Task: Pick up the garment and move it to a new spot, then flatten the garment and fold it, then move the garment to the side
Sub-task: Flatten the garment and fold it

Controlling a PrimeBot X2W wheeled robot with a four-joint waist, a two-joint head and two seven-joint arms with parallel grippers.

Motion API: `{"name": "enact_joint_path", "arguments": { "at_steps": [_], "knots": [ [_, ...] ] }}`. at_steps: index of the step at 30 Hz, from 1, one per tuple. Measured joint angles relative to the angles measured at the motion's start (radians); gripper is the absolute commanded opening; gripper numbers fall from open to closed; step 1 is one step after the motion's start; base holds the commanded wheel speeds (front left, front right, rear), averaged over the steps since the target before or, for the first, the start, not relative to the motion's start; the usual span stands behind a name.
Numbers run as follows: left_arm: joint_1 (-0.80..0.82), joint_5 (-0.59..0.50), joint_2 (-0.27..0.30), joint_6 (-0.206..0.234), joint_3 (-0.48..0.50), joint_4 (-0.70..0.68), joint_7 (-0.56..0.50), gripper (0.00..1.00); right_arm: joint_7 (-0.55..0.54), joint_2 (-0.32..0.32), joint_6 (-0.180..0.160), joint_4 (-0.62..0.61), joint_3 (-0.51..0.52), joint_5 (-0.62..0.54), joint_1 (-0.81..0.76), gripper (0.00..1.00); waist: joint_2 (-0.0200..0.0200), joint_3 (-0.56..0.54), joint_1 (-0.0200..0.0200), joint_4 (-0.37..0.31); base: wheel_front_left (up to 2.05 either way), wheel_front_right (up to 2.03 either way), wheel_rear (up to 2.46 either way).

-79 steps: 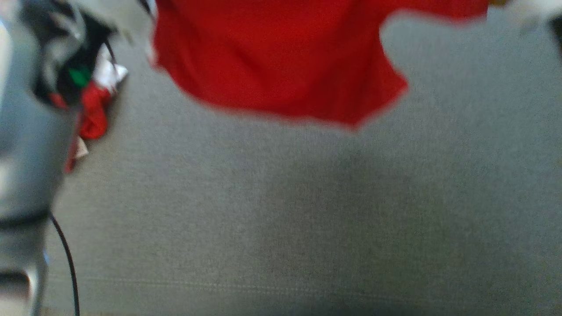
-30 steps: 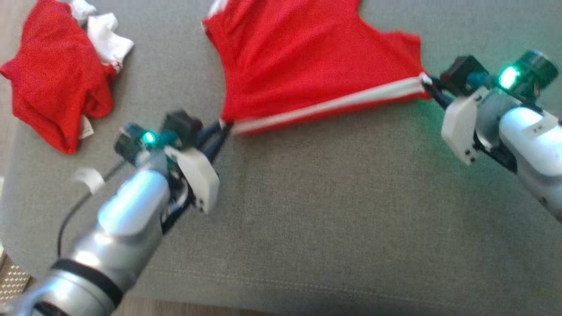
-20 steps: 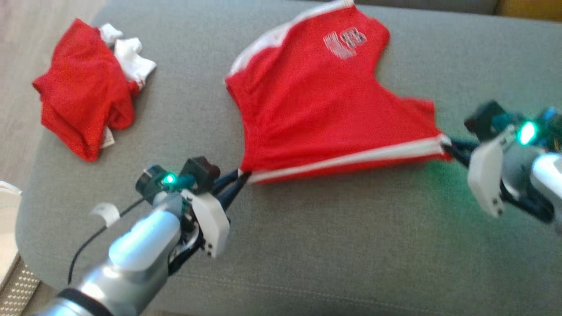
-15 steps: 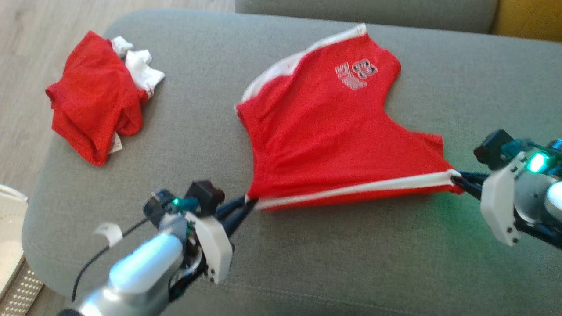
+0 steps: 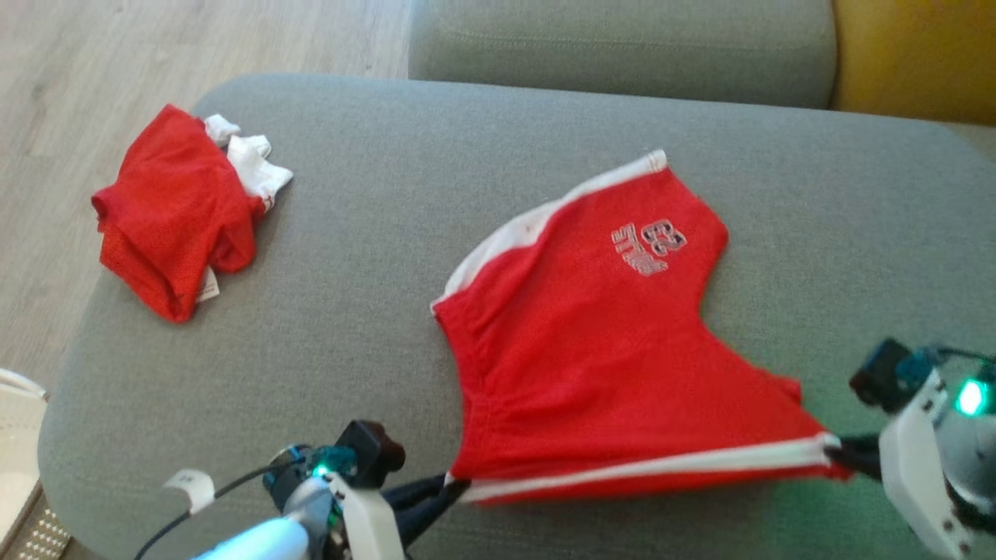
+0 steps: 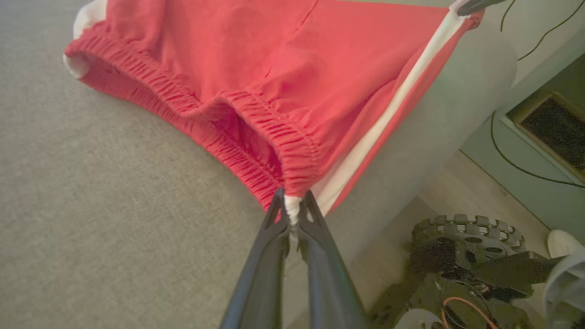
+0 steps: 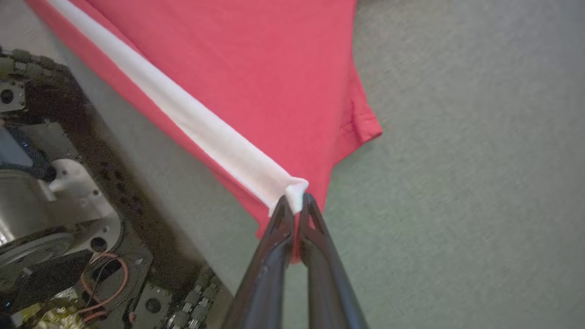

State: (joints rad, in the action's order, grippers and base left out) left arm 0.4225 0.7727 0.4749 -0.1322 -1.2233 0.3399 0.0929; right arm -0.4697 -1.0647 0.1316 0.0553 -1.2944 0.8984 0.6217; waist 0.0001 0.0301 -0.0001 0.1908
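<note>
While gripping the red shorts [image 5: 591, 350] at both ends of the white side stripe, drawing that edge taut over the grey sofa seat [image 5: 350, 194]. Pinched fast at the waistband corner by the left tool [image 5: 455, 486], at the leg-hem corner by the right tool [image 5: 836, 455]. Spread mostly flat beyond both tool tips, resting on the seat, with elastic rumpled just ahead of the left tool. By the look of it: pickup and move done, flattening under way, folding and setting aside yet to do. Well off beyond the left tool, a red-and-white heap [image 5: 175, 214].
</note>
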Motion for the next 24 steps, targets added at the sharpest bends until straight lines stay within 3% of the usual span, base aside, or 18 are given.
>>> {"name": "enact_joint_path", "arguments": {
  "at_steps": [6, 10, 16, 24],
  "knots": [
    [-0.034, 0.042, 0.067, 0.006, -0.012, -0.133, -0.063, 0.00, -0.050, -0.071, 0.000, -0.085, 0.019, 0.120, -0.066, 0.00, 0.0000, -0.010, 0.0000, -0.001, 0.00, 0.00, 0.00],
    [-0.030, 0.047, 0.090, 0.031, 0.007, -0.188, -0.066, 0.00, -0.050, -0.080, 0.000, -0.106, 0.070, 0.101, -0.054, 0.00, 0.0000, -0.004, 0.0000, 0.000, 0.00, 0.00, 0.00],
    [0.007, 0.052, 0.093, 0.063, 0.050, -0.231, -0.059, 0.00, -0.039, -0.041, 0.000, -0.058, 0.174, 0.102, 0.000, 0.00, 0.0000, 0.017, 0.0000, 0.016, 0.00, 0.00, 0.00],
    [0.077, 0.066, 0.076, 0.107, 0.127, -0.232, -0.012, 0.00, -0.042, 0.024, 0.000, -0.004, 0.230, 0.039, 0.133, 0.00, 0.0000, 0.075, 0.0000, 0.044, 0.00, 0.00, 0.00]
  ]
}}
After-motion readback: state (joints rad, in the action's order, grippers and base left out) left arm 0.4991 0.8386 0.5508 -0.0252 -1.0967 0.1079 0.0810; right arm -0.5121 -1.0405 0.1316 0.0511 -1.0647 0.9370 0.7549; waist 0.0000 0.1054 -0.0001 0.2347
